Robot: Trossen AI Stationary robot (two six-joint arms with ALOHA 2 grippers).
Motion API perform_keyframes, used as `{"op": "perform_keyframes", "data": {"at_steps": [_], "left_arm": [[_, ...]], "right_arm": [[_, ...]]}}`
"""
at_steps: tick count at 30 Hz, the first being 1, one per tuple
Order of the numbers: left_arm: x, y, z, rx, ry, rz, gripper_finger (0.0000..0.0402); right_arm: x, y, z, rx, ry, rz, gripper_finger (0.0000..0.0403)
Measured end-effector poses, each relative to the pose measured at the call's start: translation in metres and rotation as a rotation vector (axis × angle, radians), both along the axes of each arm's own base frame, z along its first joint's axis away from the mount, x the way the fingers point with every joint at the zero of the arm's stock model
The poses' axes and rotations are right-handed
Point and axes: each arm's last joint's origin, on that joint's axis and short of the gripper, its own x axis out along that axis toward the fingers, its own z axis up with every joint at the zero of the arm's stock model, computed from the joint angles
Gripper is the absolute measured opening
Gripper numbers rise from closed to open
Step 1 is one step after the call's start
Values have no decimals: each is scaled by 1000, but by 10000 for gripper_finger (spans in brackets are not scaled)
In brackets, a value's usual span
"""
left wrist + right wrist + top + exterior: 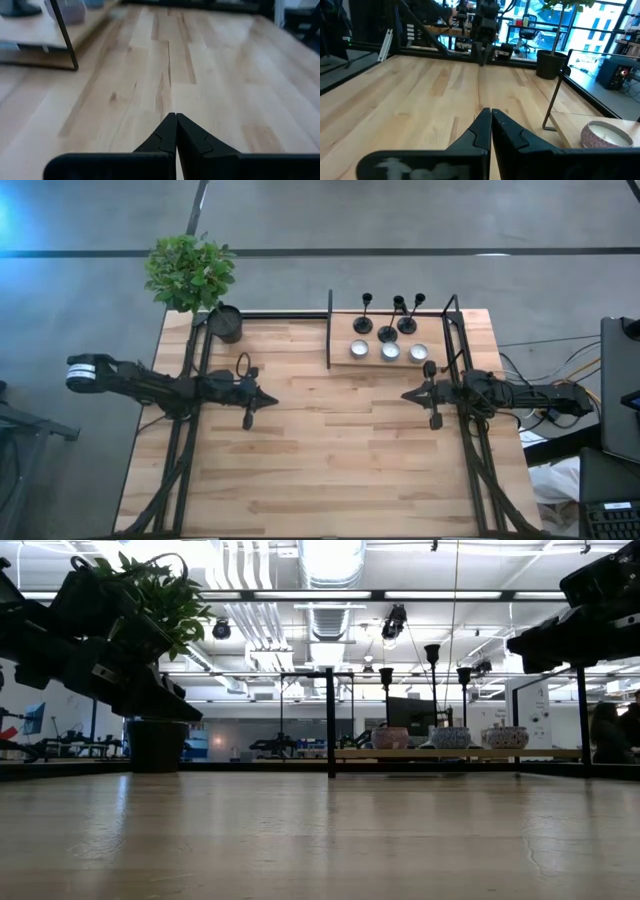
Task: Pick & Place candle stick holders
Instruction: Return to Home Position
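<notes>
Three black candle stick holders stand upright on their round bases on a raised wooden shelf at the table's far right. In the low view their thin stems and cups rise above the shelf. My left gripper hovers shut over the table's left middle, its tips together. My right gripper hovers shut at the right middle, facing the left one, tips together. Neither is near the holders.
Three candles in round bowls sit on the shelf in front of the holders; one shows in the right wrist view. A thin black frame edges the shelf. A potted plant stands at the far left.
</notes>
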Motion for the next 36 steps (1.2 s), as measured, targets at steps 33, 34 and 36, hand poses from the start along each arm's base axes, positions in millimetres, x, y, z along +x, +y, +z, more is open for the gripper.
{"op": "perform_keyframes", "data": {"at_steps": [33, 34, 36], "left_arm": [[-67, -15, 38, -15, -341, -44, 10], [-67, -16, 38, -12, -341, -51, 10], [-67, -17, 38, -1, -341, -59, 10]], "right_arm": [[0, 0, 0, -5, 0, 2, 9], [0, 0, 0, -4, 0, 2, 9], [0, 0, 0, -1, 0, 2, 9]]}}
